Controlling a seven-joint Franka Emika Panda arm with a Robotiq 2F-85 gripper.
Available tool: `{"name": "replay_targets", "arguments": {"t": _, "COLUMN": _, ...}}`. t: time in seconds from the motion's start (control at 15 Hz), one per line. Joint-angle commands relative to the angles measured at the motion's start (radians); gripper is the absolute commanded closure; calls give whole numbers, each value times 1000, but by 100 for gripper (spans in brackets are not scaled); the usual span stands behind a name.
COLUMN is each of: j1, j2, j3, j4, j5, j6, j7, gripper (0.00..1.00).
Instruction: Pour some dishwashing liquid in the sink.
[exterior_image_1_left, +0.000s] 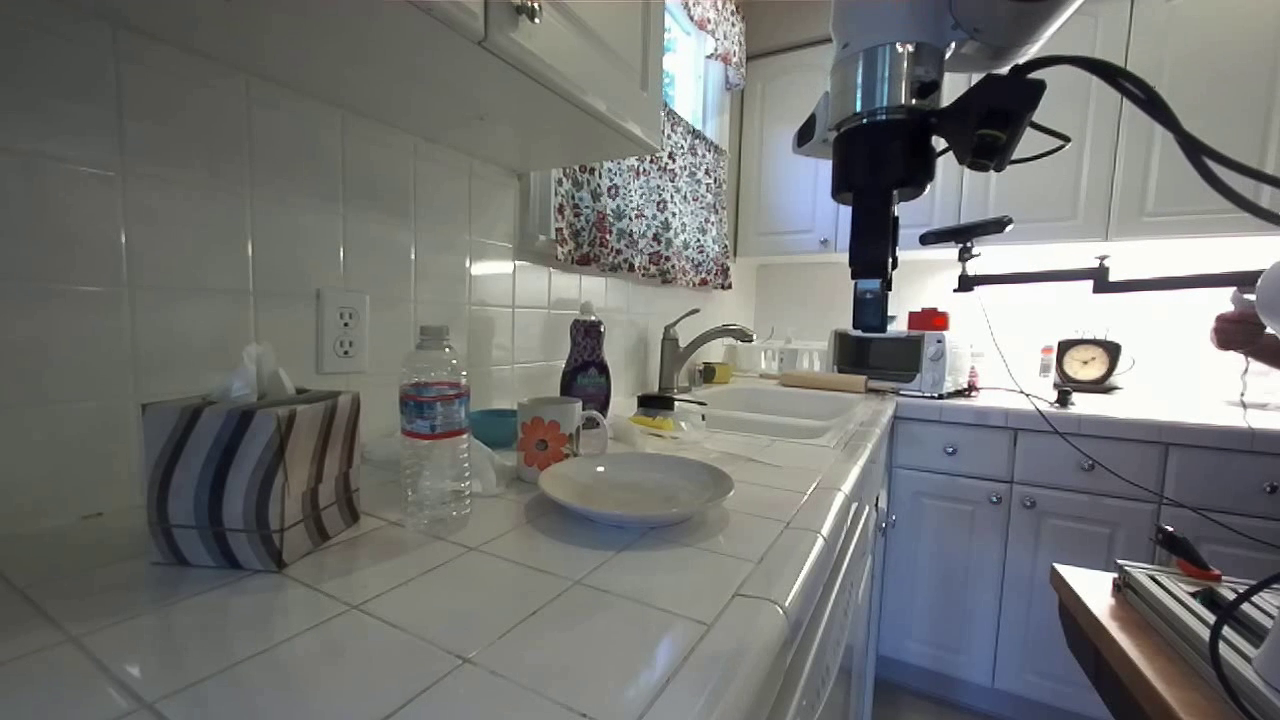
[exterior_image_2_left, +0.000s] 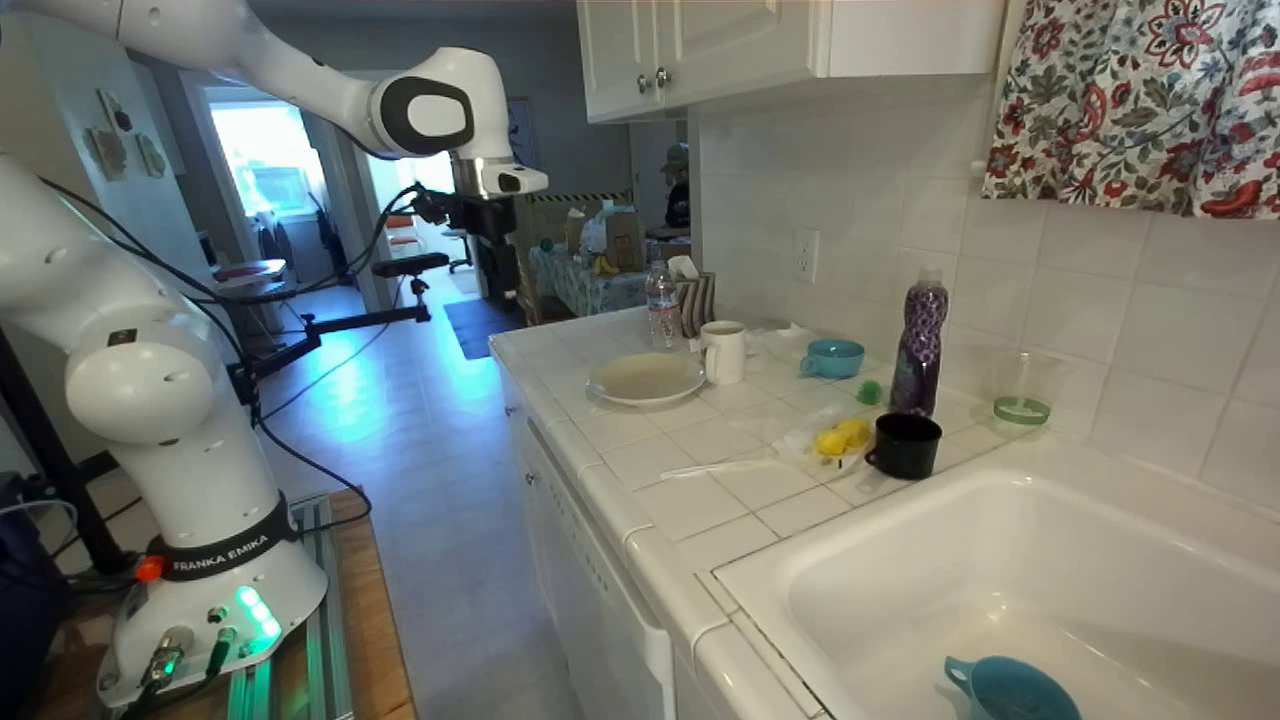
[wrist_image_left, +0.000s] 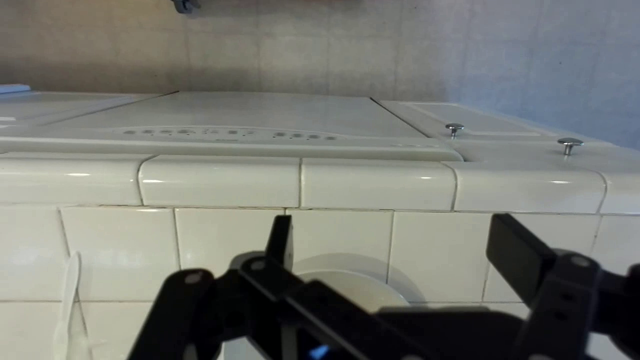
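The dishwashing liquid, a dark purple bottle with a pale cap, stands upright near the tiled back wall in both exterior views (exterior_image_1_left: 586, 370) (exterior_image_2_left: 918, 345). The white sink (exterior_image_1_left: 780, 402) lies beyond it under a chrome faucet (exterior_image_1_left: 690, 350); its basin (exterior_image_2_left: 920, 560) fills the lower right in an exterior view. High above the counter hangs my gripper (exterior_image_1_left: 870, 305) (exterior_image_2_left: 510, 285), pointing down and well away from the bottle. In the wrist view the gripper (wrist_image_left: 392, 237) is open, its fingers wide apart with nothing between them. Neither bottle nor sink shows there.
A shallow bowl (exterior_image_1_left: 636, 490), a flowered mug (exterior_image_1_left: 545, 437), a water bottle (exterior_image_1_left: 435, 430) and a tissue box (exterior_image_1_left: 255, 480) share the counter. Beside the dishwashing liquid are a black cup (exterior_image_2_left: 903, 446) and a yellow item (exterior_image_2_left: 843, 438). A blue cup (exterior_image_2_left: 1020, 690) sits inside the sink.
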Motion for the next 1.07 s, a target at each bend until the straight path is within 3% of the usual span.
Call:
{"name": "replay_targets", "arguments": {"t": 0.0, "j1": -25, "j2": -79, "j3": -61, "j4": -55, "j5": -51, "j6": -17, "j7": -133, "gripper": 0}}
{"name": "replay_targets", "arguments": {"t": 0.4, "j1": -78, "j2": -151, "j3": -198, "j4": -104, "j5": -103, "j6": -34, "j7": -390, "gripper": 0}}
{"name": "replay_targets", "arguments": {"t": 0.53, "j1": -101, "j2": -161, "j3": -238, "j4": -105, "j5": -77, "j6": -25, "j7": -405, "gripper": 0}}
{"name": "replay_targets", "arguments": {"t": 0.6, "j1": -88, "j2": -118, "j3": -210, "j4": -79, "j5": -73, "j6": -28, "j7": -377, "gripper": 0}}
{"name": "replay_targets", "arguments": {"t": 1.0, "j1": -91, "j2": -117, "j3": -209, "j4": -78, "j5": -74, "j6": -28, "j7": -382, "gripper": 0}}
